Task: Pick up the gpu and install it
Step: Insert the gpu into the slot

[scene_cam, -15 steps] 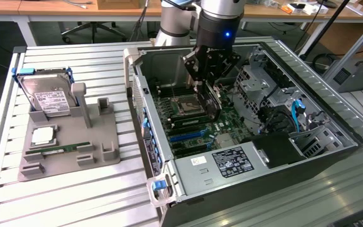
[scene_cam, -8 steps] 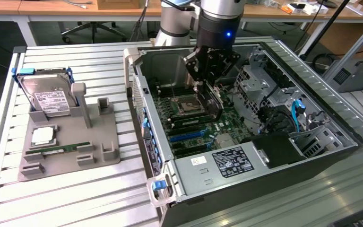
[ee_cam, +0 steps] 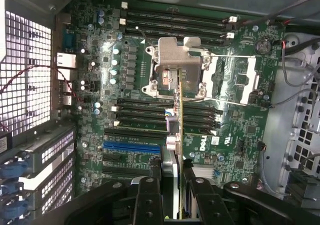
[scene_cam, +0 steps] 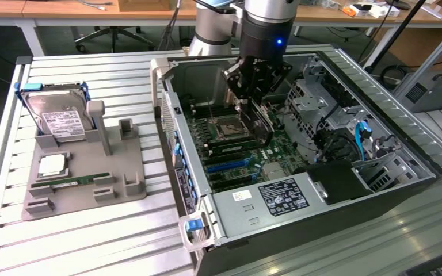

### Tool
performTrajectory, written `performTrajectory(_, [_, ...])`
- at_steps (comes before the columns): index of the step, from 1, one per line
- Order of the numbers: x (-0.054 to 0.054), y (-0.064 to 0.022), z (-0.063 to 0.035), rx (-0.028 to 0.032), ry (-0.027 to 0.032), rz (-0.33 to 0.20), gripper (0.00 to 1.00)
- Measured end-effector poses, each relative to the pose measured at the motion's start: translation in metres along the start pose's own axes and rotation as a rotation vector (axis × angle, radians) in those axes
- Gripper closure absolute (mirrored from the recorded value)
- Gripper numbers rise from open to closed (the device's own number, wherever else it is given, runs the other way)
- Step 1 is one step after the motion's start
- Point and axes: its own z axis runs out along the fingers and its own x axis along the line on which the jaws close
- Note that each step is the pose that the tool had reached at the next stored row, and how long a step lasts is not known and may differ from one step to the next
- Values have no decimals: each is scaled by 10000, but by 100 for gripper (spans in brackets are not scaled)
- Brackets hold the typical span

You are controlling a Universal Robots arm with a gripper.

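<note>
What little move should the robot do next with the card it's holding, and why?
Probably shift toward the blue slot, without lowering yet. The gripper is shut on the gpu, which hangs edge-on over the board by the processor socket, not over the slot.

You have free room from above over the motherboard [scene_cam: 282, 146] in the open computer case [scene_cam: 244, 230], where your gripper [scene_cam: 252, 109] hangs with the gpu [scene_cam: 263, 129] clamped edge-on. On the exterior view's right the drive cage [scene_cam: 317, 95], blue cable [scene_cam: 361, 135] and black shroud [scene_cam: 336, 181] crowd in; on the exterior view's left the case wall [scene_cam: 166, 109] with blue clips [scene_cam: 177, 152] bars the way.
</note>
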Motion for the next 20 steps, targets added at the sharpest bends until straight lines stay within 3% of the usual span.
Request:
performTrajectory(13, [0, 0, 1, -7, -73, -680, 73])
performTrajectory(20, [0, 0, 1, -30, -154, -1408, 73])
